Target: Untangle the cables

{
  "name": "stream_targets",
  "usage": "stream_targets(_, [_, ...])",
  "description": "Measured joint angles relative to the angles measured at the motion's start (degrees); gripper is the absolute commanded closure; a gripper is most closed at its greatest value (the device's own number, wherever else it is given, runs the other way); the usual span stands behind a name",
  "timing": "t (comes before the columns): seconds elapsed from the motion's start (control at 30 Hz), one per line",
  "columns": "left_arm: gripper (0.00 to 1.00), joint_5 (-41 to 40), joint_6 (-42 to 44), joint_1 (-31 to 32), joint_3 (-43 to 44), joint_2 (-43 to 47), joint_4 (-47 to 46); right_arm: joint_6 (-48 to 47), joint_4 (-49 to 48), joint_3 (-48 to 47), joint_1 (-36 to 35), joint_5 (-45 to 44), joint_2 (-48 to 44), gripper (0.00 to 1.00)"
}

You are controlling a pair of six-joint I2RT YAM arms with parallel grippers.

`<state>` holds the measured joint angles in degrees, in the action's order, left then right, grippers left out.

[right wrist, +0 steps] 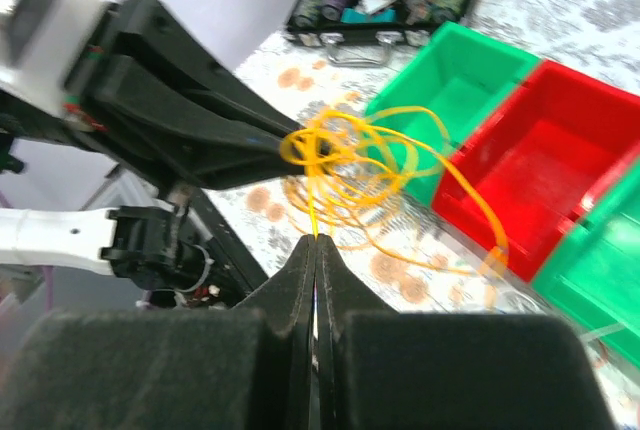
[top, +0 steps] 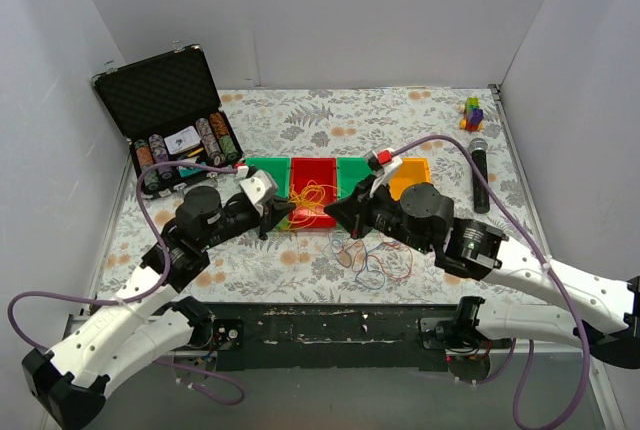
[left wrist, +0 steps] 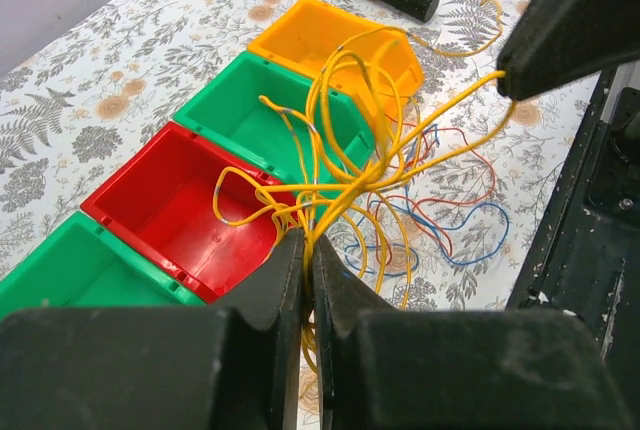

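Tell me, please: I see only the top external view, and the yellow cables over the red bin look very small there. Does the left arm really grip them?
Observer: Yes. The left wrist view shows the left gripper with its jaws shut on a bunch of yellow cables.
Operator: And the right arm?
Observer: In the right wrist view, the right gripper is shut on one yellow strand, which runs straight to the clump at the left gripper's tip.
Operator: Do cables lie inside the red bin?
Observer: No. The left wrist view shows the red bin with a bare floor; a yellow loop only crosses above its rim.
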<state>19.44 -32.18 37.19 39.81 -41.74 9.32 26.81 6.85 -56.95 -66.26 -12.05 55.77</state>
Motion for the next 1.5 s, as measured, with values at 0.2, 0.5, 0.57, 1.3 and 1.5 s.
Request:
stream_targets(0.2, [1.00, -1.0, 1.6, 0.0, 0.2, 3.1, 3.2, 0.0, 6.8, 4.2, -0.1, -10.1, -7.2, 0.99])
stream_targets(0.5, [1.00, -4.0, 4.7, 0.0, 1.9, 6.5, 9.2, 2.3, 18.4, 6.2, 2.4, -24.2, -14.4, 0.96])
stream_targets(0.57, [1.00, -3.6, 4.9, 0.0, 2.6, 6.5, 9.9, 1.4, 18.2, 6.2, 2.5, -23.3, -13.6, 0.80])
stream_targets(1.3, [1.00, 3.2, 5.6, 0.0, 4.6, 4.0, 10.8, -3.7, -5.0, 5.7, -1.2, -2.1, -3.2, 0.42])
stream_targets(1.5, [1.00, 4.1, 5.6, 0.0, 5.0, 3.9, 11.3, -6.4, -5.7, 3.9, -3.0, -2.9, 0.6, 0.45])
